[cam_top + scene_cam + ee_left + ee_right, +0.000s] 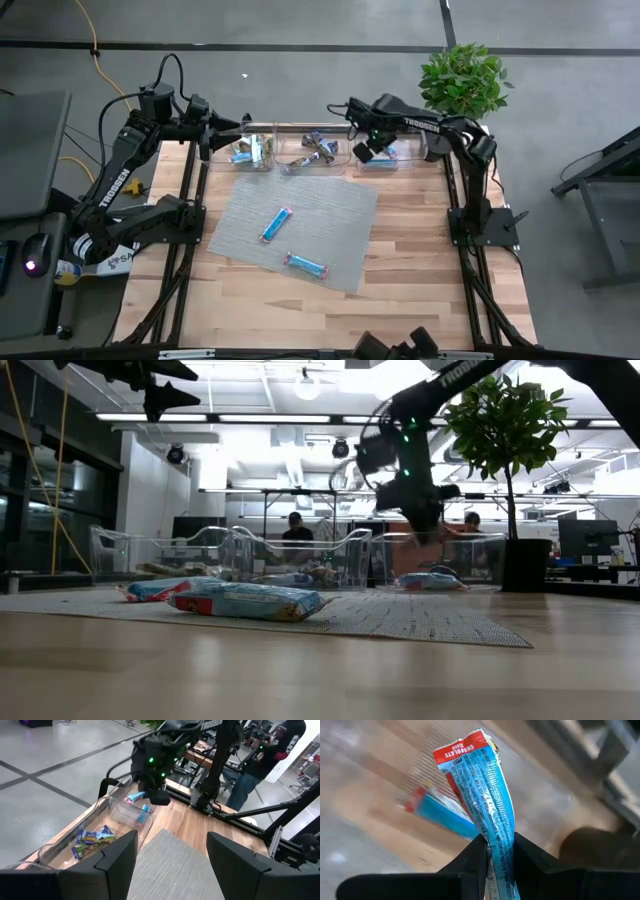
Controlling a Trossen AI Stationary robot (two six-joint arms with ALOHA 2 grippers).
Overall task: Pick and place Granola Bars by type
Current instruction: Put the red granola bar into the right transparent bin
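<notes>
Right gripper (499,851) pinches a blue bar (492,810), red end printed "chocolate chip", above the right-hand clear bin (385,160). Left gripper (170,852) hangs open near the left bin (250,152).

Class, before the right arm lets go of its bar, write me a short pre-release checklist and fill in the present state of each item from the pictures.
1. Right gripper pinches the blue granola bar with red ends: ok.
2. Right gripper hangs over the clear plastic bin at the right end of the row: ok.
3. That bin already holds a matching blue-and-red bar: ok.
4. Left gripper is open, out of the way over the left bin: ok.
5. Grey woven mat cleared: not ok, two blue bars lie there.
6. Exact drop height above the bin floor: cannot tell.
</notes>
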